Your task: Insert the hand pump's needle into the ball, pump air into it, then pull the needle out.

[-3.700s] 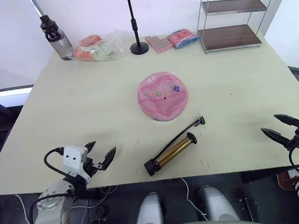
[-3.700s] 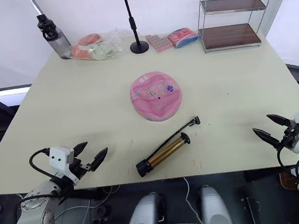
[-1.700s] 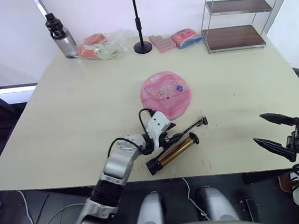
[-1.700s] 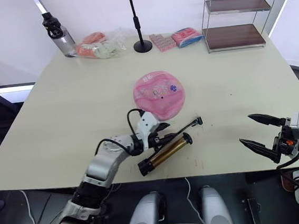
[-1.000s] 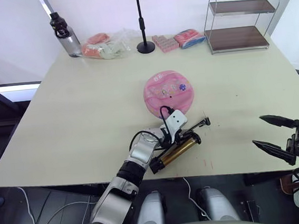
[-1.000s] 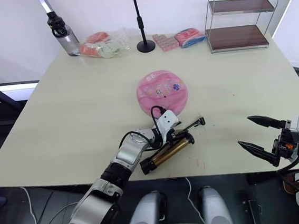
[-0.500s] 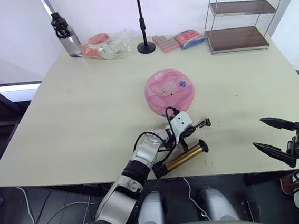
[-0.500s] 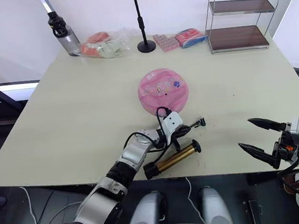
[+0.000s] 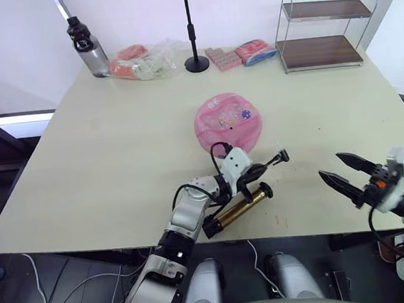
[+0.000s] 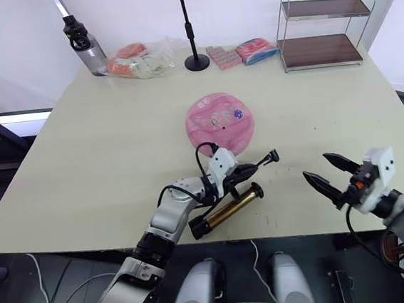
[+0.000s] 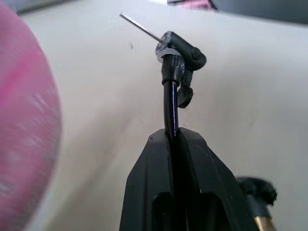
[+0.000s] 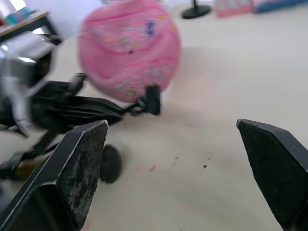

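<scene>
Head views: left gripper [image 9: 251, 173] pinched on the hose [image 9: 266, 164] of the hand pump [image 9: 238, 209], which lies on the table [image 9: 103, 168] near the front edge, just in front of the ball [image 9: 228, 121]. Right gripper [image 9: 341, 172] spread wide, holding nothing. Left wrist: fingers [image 11: 149, 187] clamp the hose; needle [image 11: 140, 27] clear of the table. Right wrist: ball beyond the hose end, fingers wide apart.

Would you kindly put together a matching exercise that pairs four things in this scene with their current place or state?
Things:
1. hose
2. ball
3. right hand
4. water bottle

Places or states:
A. open, above the table's near right part
B. far left corner of the table
C. pinched in the shut left hand
D. flattened, mid-table

Pairs: 1-C, 2-D, 3-A, 4-B
</scene>
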